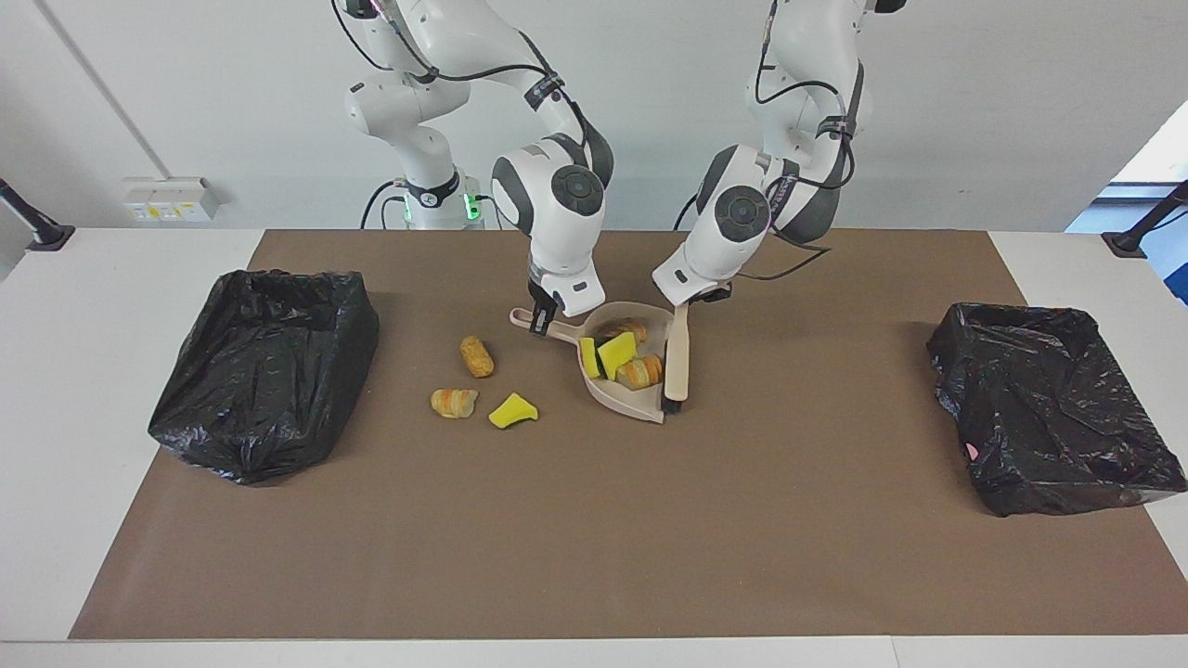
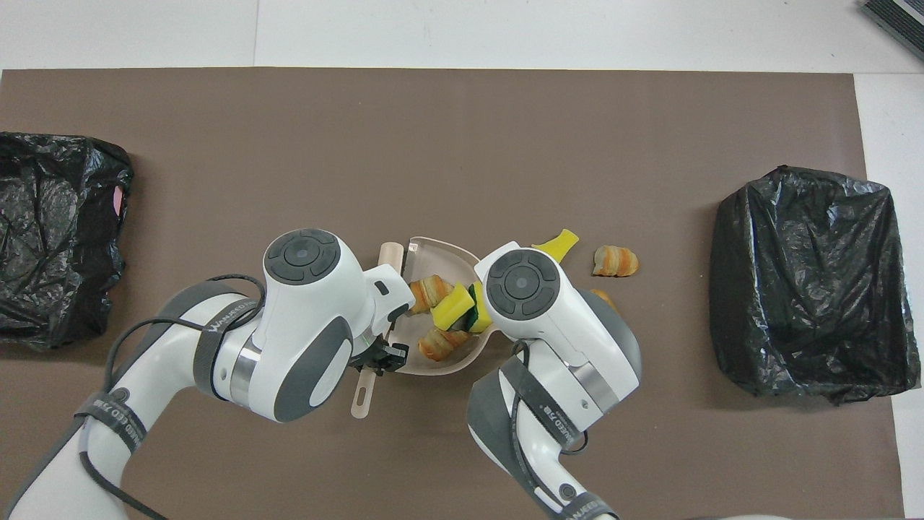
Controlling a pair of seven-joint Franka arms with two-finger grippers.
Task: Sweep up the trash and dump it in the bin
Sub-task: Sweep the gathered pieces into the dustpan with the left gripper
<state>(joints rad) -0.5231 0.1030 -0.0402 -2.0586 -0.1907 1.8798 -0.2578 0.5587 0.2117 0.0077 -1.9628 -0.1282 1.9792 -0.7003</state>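
The beige dustpan [image 1: 620, 401] lies mid-table, and my right gripper [image 1: 541, 324] is shut on its handle. Several bits of trash are piled in it, yellow sponge [image 1: 617, 352] and bread [image 1: 640, 371]. My left gripper [image 1: 698, 299] is shut on the beige brush [image 1: 678, 357], which lies along the pan's open mouth, bristles on the mat. Three bits lie loose toward the right arm's end: a bread roll [image 1: 476, 355], a striped bread piece [image 1: 454, 402] and a yellow sponge chunk [image 1: 512, 410]. In the overhead view my right gripper is hidden under its wrist, and my left gripper [image 2: 377, 359] grips the brush [image 2: 363, 393].
Two black-bag-lined bins stand on the brown mat, one [image 1: 264, 371] at the right arm's end and one [image 1: 1049, 404] at the left arm's end. The brown mat [image 1: 594, 538] stretches on away from the robots past the dustpan.
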